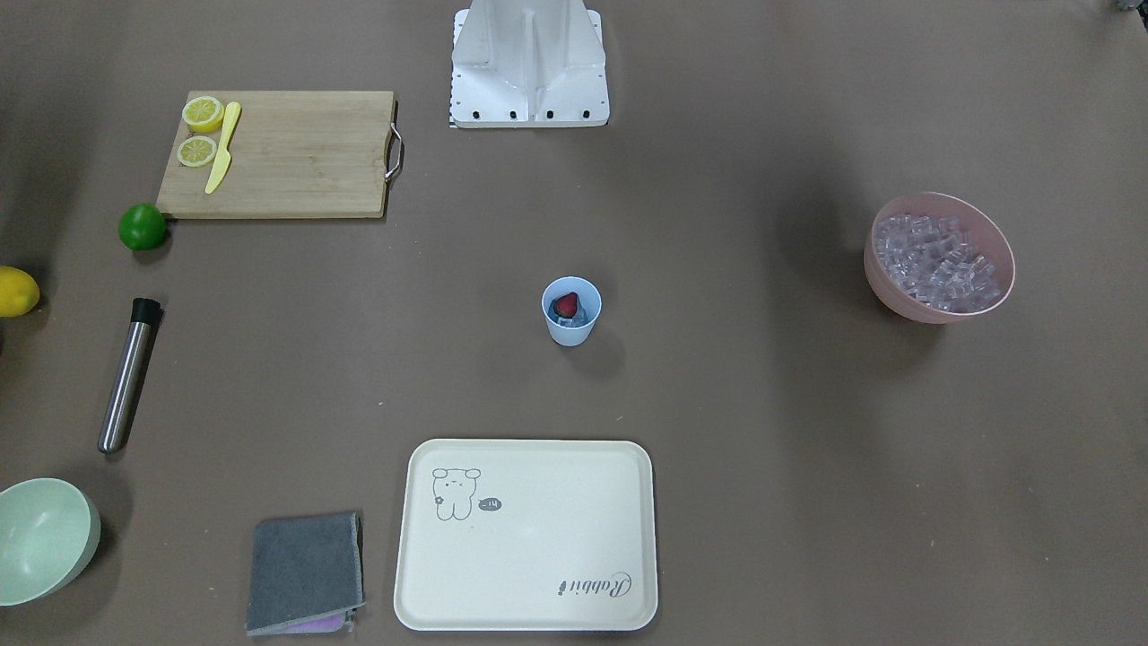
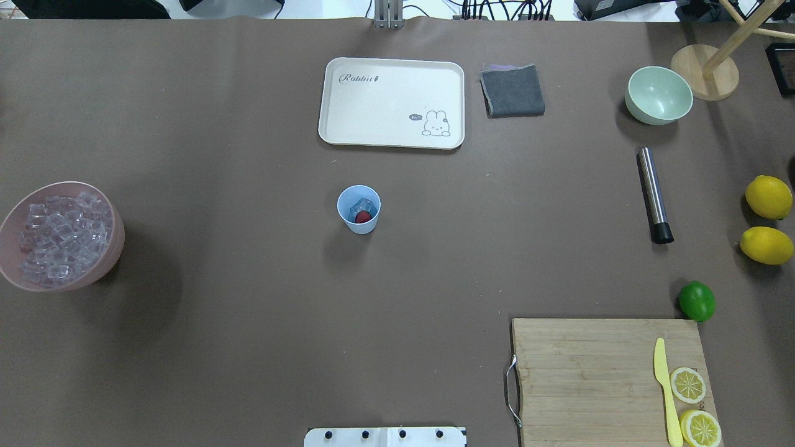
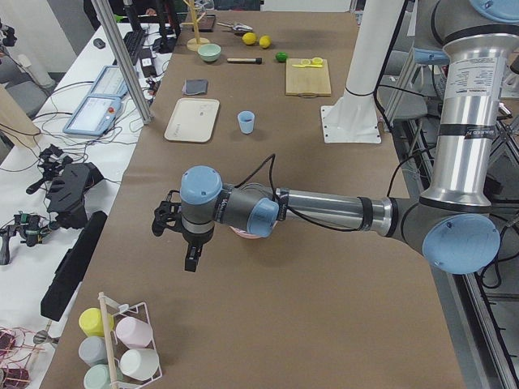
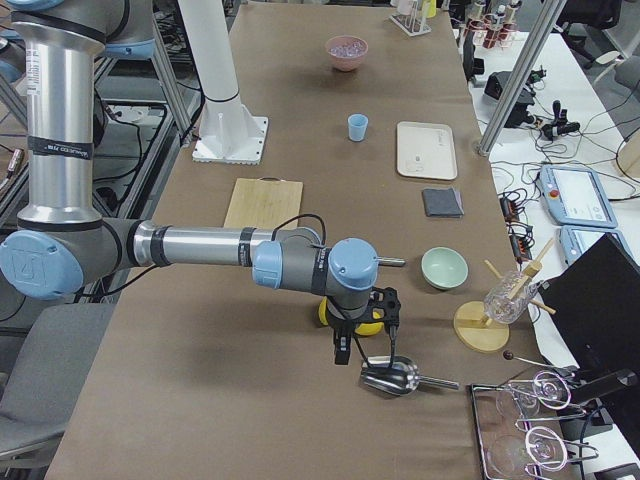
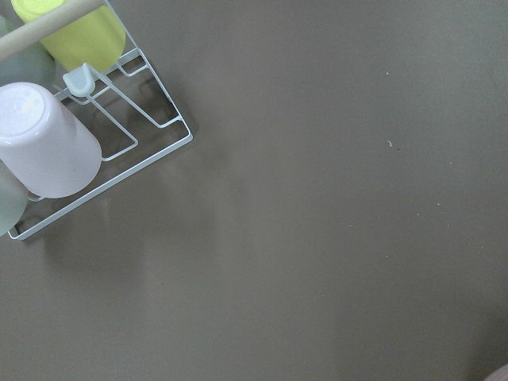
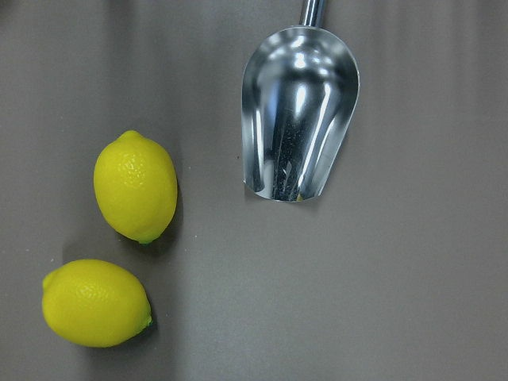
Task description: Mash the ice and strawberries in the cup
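The light-blue cup (image 1: pixel 571 311) (image 2: pixel 359 209) stands upright mid-table, with the dark-red strawberry (image 1: pixel 566 305) (image 2: pixel 363 216) lying on ice cubes (image 2: pixel 362 204) inside it. More ice (image 1: pixel 939 263) fills a pink bowl (image 2: pixel 93 273). My left gripper (image 3: pixel 190 258) hangs far from the cup, over the table's end near a cup rack; it shows only in the exterior left view, and I cannot tell if it is open. My right gripper (image 4: pixel 343 350) hovers at the opposite end, above two lemons and a metal scoop; its state cannot be told either.
A steel muddler (image 1: pixel 130 374) lies beside a lime (image 1: pixel 143 226). There is a cutting board (image 1: pixel 296 152) with lemon halves and a yellow knife, a cream tray (image 1: pixel 529 592), a grey cloth (image 1: pixel 305 571), a pale green bowl (image 1: pixel 40 538), lemons (image 6: pixel 135 185) and a scoop (image 6: pixel 298 127).
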